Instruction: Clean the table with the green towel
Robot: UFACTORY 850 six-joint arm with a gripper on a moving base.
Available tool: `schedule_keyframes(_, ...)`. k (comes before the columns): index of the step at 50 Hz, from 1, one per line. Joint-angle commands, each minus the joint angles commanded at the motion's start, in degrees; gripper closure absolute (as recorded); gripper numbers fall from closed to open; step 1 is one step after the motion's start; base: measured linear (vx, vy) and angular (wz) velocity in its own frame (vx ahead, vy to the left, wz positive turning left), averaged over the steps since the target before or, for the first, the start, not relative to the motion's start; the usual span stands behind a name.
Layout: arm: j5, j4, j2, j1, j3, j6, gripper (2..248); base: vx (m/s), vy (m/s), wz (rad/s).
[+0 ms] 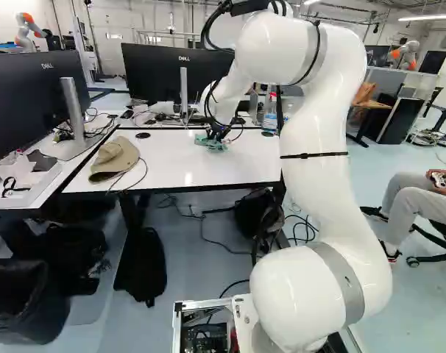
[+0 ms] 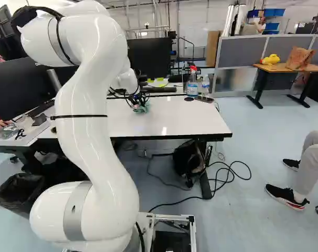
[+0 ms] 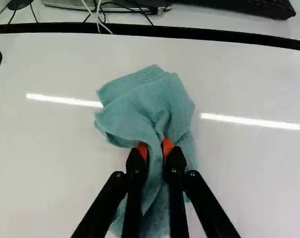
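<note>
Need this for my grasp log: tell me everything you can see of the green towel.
The green towel is a teal-green cloth, soft and slightly fuzzy-looking, bunched up, with folded layers ahead of the gripper. Its middle is pinched into a ridge between the orange pads, and more cloth trails under the fingers. It appears to rest on the white table, right of the tan cap in the left base view.

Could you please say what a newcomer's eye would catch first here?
Probably the white arm, right of the middle in the left base view. Then the green towel, pinched by the gripper on the white table, and the tan cap near that table's left end in the same view.
</note>
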Motion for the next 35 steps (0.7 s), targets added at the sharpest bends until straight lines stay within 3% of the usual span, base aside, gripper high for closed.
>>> schedule_keyframes(19,0.0,0.0,-2.98,-2.29,-4.13,0.0,195,0.0,0.0,0.0)
schedule_keyframes(35,0.0,0.0,-6.75,-2.63,-9.45,0.0,195,0.0,0.0,0.0)
